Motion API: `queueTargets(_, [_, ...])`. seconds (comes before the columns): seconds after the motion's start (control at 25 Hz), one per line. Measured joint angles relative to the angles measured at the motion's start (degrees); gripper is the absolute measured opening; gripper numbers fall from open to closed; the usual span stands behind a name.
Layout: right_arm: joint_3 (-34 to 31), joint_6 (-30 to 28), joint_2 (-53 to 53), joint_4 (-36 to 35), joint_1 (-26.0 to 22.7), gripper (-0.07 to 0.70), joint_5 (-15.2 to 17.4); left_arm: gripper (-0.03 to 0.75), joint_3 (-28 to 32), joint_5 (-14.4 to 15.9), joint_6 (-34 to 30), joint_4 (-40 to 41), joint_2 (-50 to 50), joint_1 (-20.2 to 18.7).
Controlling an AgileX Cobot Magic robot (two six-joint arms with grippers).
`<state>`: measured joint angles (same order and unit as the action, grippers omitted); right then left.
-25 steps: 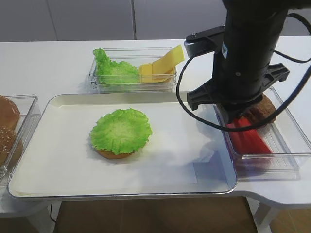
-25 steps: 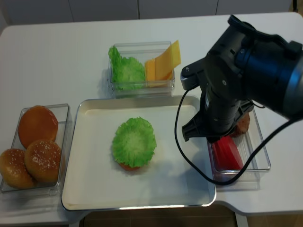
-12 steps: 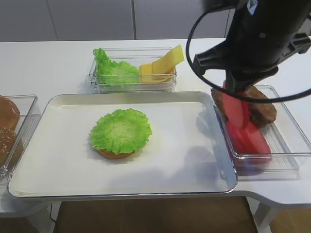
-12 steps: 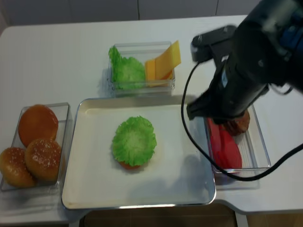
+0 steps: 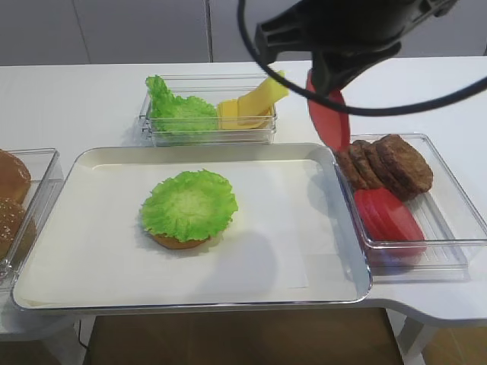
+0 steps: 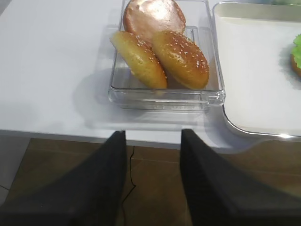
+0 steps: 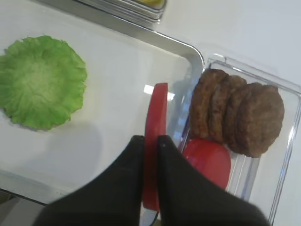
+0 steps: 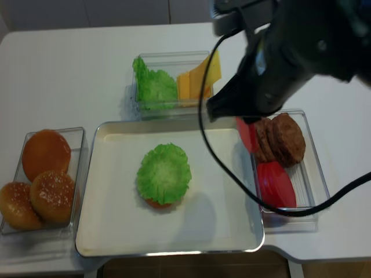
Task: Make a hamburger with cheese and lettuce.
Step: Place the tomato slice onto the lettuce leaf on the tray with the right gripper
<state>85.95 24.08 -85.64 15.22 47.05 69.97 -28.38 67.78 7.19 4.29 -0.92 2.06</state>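
The hamburger (image 5: 189,209) is a tan bun base under a ruffled green lettuce leaf (image 8: 164,175), lying mid-tray; it also shows in the right wrist view (image 7: 41,80). More lettuce (image 5: 179,112) and the yellow cheese slices (image 5: 251,103) sit in a clear box behind the tray. My right gripper (image 7: 150,139) is shut on a red tomato slice (image 7: 156,110), held on edge in the air over the tray's right rim (image 5: 329,114). My left gripper (image 6: 153,134) is open and empty, off the table's front edge by the bun box.
The white tray (image 5: 99,228) fills the middle. A clear box on the right holds brown patties (image 5: 388,163) and more tomato slices (image 5: 388,217). A clear box on the left holds several buns (image 6: 160,52). The right arm's cable hangs over the tray's right side.
My right gripper has risen out of the right box with the tomato slice and moved left and back toward the tray's rear right corner. The patties now show uncovered.
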Motion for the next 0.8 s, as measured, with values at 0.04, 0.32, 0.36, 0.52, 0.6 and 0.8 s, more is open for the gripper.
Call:
queueTargets(0.04, [0.64, 0.63, -0.95, 1.19, 1.22, 0.049, 0.10, 0.286, 0.00, 0.00, 0.00, 0.00, 0.00, 0.00])
queueTargets(0.32, [8.60, 1.17, -10.42, 4.25, 7.83, 0.049, 0.70, 0.286, 0.00, 0.00, 0.00, 0.00, 0.00, 0.00])
queueTargets(0.36, [10.10, 1.04, -12.15, 4.87, 8.35, 0.049, 0.79, 0.286, 0.00, 0.00, 0.00, 0.00, 0.00, 0.00])
queueTargets(0.52, [15.44, -0.82, -18.32, 5.76, 9.09, 0.049, 0.92, 0.286, 0.00, 0.00, 0.00, 0.00, 0.00, 0.00])
queueTargets(0.6, [17.90, -2.33, -21.08, 5.76, 9.14, 0.049, 0.96, 0.286, 0.00, 0.00, 0.00, 0.00, 0.00, 0.00])
queueTargets(0.8, [21.55, -4.39, -26.11, 5.37, 9.14, 0.049, 1.05, 0.286, 0.00, 0.00, 0.00, 0.00, 0.00, 0.00])
